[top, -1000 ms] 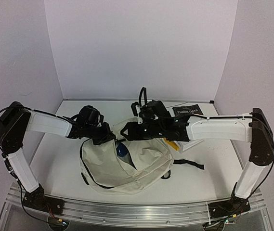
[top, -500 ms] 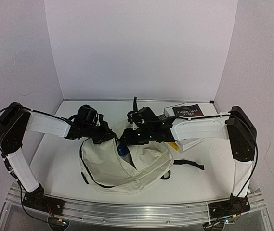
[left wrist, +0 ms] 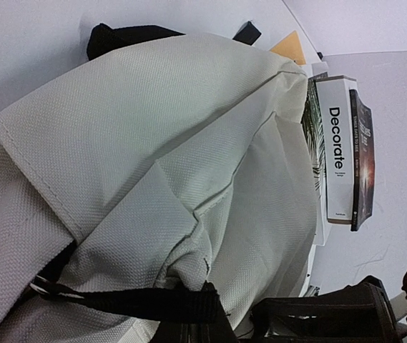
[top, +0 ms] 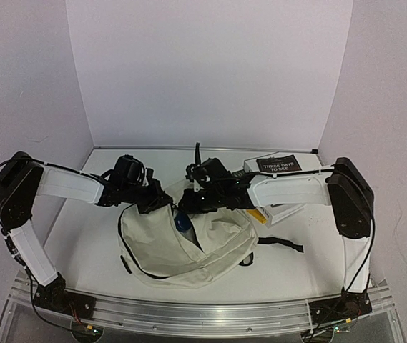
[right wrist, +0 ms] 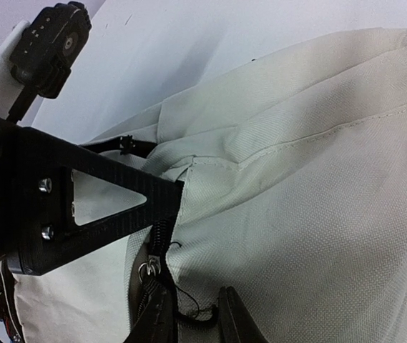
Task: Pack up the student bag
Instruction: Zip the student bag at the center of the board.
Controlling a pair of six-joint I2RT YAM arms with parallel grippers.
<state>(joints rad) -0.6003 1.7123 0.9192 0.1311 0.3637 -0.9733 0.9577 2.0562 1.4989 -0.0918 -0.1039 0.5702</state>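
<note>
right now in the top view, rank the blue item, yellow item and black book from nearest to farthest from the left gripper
From the left gripper, at the bag's upper left rim:
1. Blue item: just to its right, in the bag's mouth.
2. Yellow item: beyond the bag's right side.
3. Black book: far right, near the back wall.
</note>
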